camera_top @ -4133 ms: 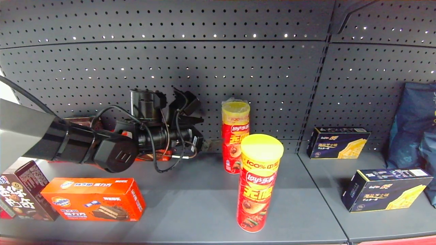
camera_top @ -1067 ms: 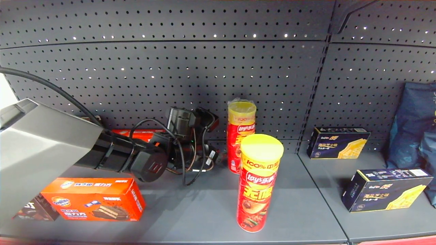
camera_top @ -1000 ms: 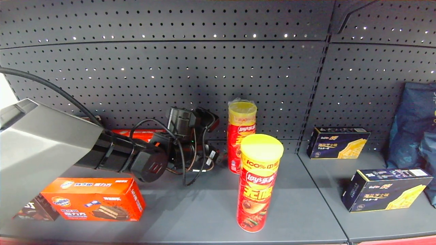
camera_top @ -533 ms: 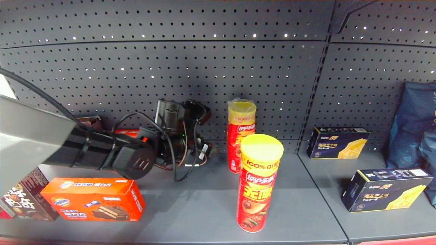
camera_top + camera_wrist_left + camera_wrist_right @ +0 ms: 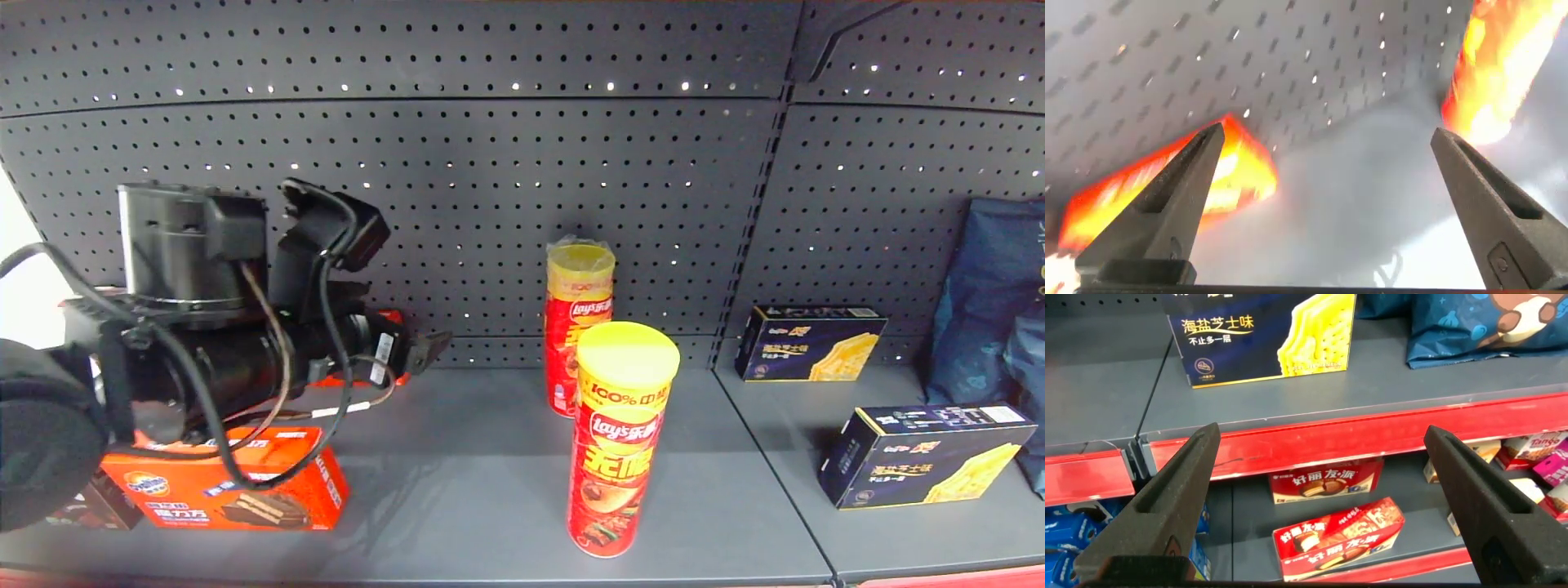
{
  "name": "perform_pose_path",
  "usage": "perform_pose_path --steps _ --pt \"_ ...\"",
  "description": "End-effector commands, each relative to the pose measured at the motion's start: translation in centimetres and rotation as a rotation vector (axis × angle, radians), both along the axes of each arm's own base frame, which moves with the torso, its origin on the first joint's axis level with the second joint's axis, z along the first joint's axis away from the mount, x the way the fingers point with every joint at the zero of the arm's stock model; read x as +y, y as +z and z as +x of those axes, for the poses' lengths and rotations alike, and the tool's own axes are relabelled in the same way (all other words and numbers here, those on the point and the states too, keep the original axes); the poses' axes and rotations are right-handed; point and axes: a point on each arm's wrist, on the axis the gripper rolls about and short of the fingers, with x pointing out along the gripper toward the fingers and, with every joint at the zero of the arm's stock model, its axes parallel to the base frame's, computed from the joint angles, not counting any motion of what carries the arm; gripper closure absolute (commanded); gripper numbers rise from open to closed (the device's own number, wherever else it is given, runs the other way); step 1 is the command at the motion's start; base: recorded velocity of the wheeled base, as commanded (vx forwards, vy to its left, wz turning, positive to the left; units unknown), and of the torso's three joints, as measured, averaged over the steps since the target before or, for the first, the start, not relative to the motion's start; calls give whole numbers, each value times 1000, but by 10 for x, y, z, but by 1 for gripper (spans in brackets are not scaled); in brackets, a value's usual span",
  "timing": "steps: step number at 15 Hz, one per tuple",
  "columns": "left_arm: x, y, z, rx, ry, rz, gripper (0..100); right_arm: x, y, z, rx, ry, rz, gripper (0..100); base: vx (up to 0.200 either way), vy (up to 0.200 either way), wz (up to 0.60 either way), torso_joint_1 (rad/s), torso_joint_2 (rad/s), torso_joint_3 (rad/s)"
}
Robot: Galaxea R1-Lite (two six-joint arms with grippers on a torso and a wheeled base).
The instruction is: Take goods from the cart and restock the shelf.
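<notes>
Two red chip cans with yellow lids stand on the grey shelf point(image 5: 473, 465): the rear can point(image 5: 578, 327) by the pegboard and the front can point(image 5: 624, 437) near the shelf's front. My left gripper point(image 5: 424, 349) hangs over the shelf's left half, well left of the rear can. It is open and holds nothing. In the left wrist view the left gripper point(image 5: 1327, 135) points at the pegboard, with an orange box point(image 5: 1167, 184) and a chip can point(image 5: 1494, 73) blurred on either side. My right gripper point(image 5: 1321, 434) is open and holds nothing, low in front of the red shelf edge point(image 5: 1290, 445).
An orange biscuit box point(image 5: 237, 490) lies at the front left under my left arm. Two dark blue boxes point(image 5: 808, 343) point(image 5: 922, 453) and a blue bag point(image 5: 996, 327) sit on the right section. A lower shelf holds red boxes point(image 5: 1327, 480).
My left arm has drawn back to the left and nearer the camera, away from the rear can. That can stands slightly farther right than in the oldest frame.
</notes>
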Motion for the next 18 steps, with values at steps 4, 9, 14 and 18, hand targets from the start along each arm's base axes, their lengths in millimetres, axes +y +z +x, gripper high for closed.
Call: perform_pose_path --steps 4,9,14,18 --pt "36 5 -69 -79 13 -37 0 -1 1 3 31 41 9 0 0 0 0 0 0 0" --pt "38 14 -72 -111 13 -56 0 -1 176 55 -121 334 -13 0 0 0 0 0 0 0" --pt "39 16 -69 -128 21 -31 0 47 169 124 137 828 -36 0 0 0 0 0 0 0" --pt "38 13 -65 -115 23 -28 0 94 126 155 320 939 -112 0 0 0 0 0 0 0"
